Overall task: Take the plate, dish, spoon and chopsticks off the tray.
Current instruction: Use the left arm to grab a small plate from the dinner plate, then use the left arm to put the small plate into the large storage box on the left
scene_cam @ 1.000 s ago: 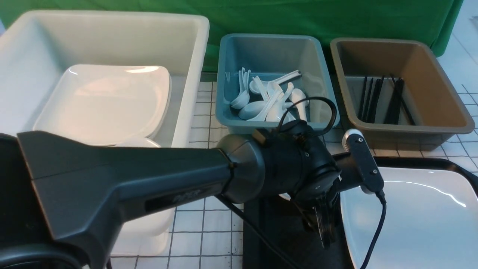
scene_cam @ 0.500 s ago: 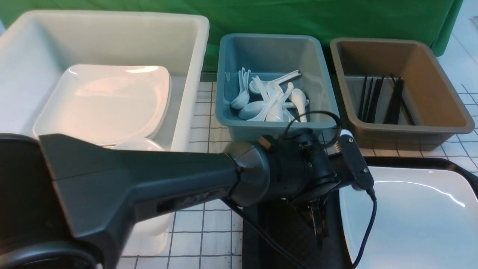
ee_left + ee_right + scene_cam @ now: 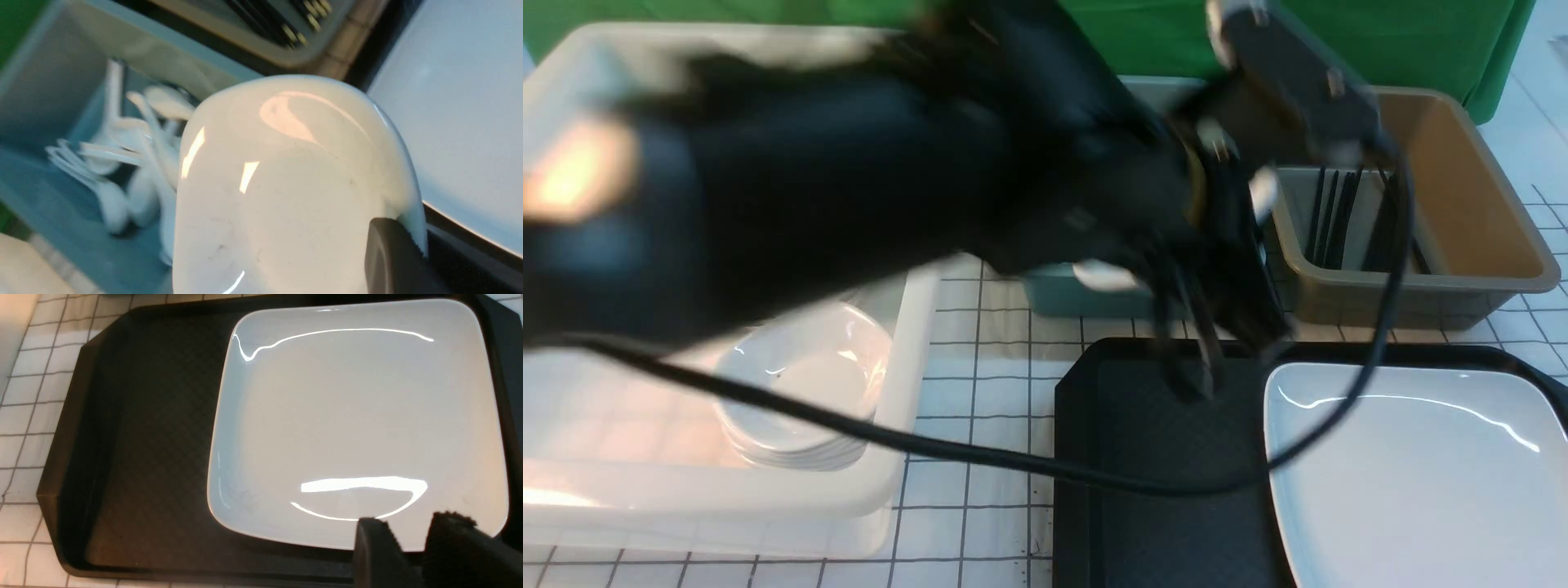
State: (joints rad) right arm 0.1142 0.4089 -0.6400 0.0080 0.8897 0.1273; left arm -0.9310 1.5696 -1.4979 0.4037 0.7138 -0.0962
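The small white dish (image 3: 294, 188) fills the left wrist view, its rim pinched by my left gripper (image 3: 419, 249), which is shut on it. In the front view my left arm (image 3: 890, 188) is a raised, blurred dark mass over the tubs. The large white plate (image 3: 1413, 474) lies on the right part of the black tray (image 3: 1160, 457). My right gripper (image 3: 410, 535) hovers open over the plate's (image 3: 359, 416) near edge, holding nothing. White spoons (image 3: 122, 163) lie in the blue tub, black chopsticks (image 3: 1339, 216) in the brown tub.
A big white tub (image 3: 915, 343) at the left holds a stack of small dishes (image 3: 805, 400). The blue tub (image 3: 1062, 298) and brown tub (image 3: 1470, 204) stand behind the tray. A black cable (image 3: 1013, 461) hangs across the tray's left half (image 3: 135, 437).
My left gripper has shut on the dish at the tray's left part and the arm has swung quickly up and back with it. The plate and right gripper stay put.
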